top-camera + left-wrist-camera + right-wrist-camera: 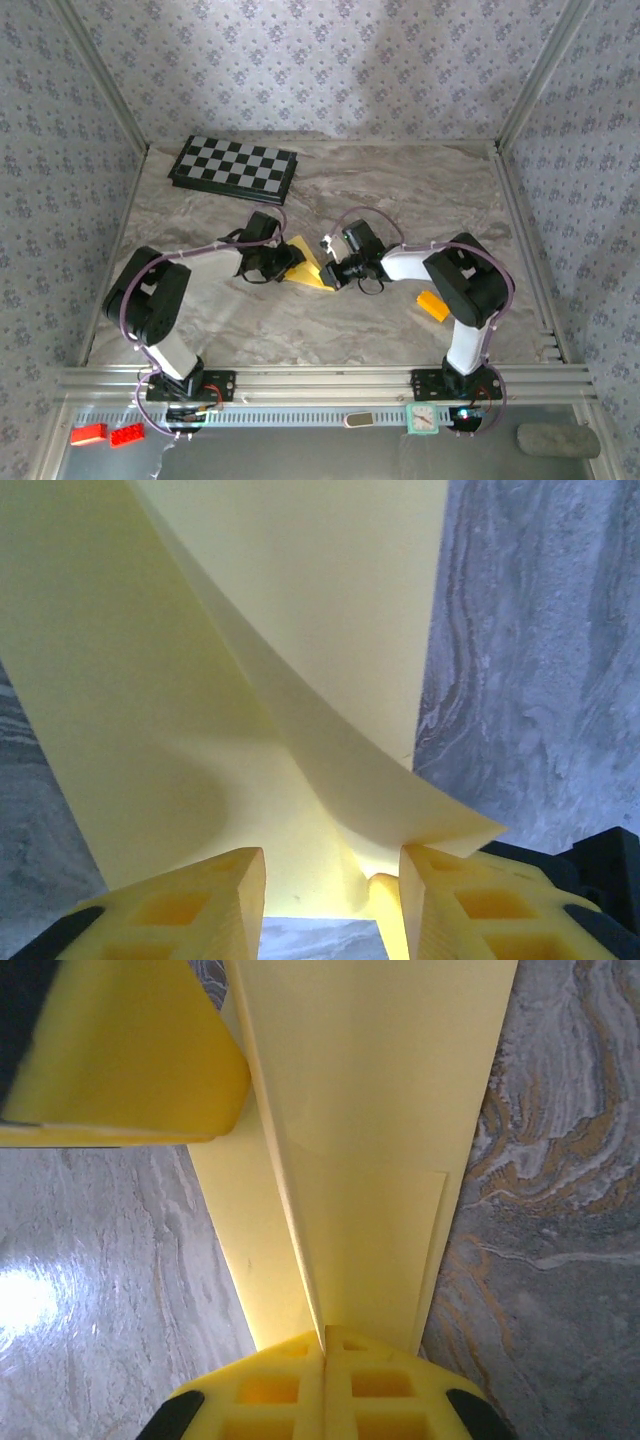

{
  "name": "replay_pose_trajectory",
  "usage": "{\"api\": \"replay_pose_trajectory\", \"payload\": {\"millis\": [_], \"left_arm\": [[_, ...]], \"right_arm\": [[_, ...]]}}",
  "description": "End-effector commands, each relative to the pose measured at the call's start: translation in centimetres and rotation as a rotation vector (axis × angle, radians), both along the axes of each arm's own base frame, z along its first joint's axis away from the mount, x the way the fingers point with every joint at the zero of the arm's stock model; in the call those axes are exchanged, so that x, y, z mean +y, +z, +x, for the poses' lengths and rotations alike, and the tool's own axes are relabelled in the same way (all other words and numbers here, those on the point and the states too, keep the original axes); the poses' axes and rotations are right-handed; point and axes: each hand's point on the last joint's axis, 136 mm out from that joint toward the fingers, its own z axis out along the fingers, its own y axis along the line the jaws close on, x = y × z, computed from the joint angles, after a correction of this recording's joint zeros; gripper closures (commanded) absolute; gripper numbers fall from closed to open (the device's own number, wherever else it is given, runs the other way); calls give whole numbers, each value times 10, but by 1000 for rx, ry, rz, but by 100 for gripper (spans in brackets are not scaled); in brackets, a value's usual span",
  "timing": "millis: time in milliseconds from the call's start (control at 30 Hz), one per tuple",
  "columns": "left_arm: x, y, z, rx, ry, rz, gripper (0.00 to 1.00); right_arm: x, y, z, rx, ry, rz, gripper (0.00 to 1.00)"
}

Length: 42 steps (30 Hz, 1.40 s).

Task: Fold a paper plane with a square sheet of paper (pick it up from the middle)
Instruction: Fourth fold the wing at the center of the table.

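A checkerboard (234,164) lies back left; an orange block (433,305) sits right.

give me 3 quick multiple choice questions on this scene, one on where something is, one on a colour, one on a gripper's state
1. Where on the table does the checkerboard lie?
A) far left corner
B) near right corner
C) dead centre

2. What colour is the sheet of paper?
A) white
B) yellow
C) blue

3. How is the right gripper?
A) wide open
B) shut on the sheet of paper
C) shut on nothing

Answers:
1 A, the top view has it at the back left of the table.
2 B, it is pale yellow in all three views.
3 B, the right wrist view shows its fingers pressed together with the creased sheet running between them.
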Motion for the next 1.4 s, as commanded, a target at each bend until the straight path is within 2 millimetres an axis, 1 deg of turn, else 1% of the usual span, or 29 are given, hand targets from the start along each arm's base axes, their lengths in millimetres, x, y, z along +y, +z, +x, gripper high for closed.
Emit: {"api": "replay_pose_trajectory", "payload": {"millis": [0,300,433,567,733,900,1200,1367], "left_arm": [[-9,3,4,-15,-32,-19,59],[-13,-3,3,3,-49,-6,53],[-11,-8,1,20,-47,12,51],[-3,-17,-5,73,-40,71,51],[11,-30,-14,136,-25,162,50],[20,-39,-22,190,-21,229,49],[22,-49,-30,251,-45,275,44],[23,-50,-31,260,-47,284,43]], "right_arm": [[2,0,0,44,-3,35,94],[0,-3,1,74,-12,38,93],[-1,-4,2,81,-17,33,93],[-2,-4,3,87,-28,30,91],[-3,-1,3,98,-39,25,87],[-4,1,4,106,-48,30,86],[-6,-3,4,129,-64,20,83],[-7,-5,4,150,-73,17,85]]}}
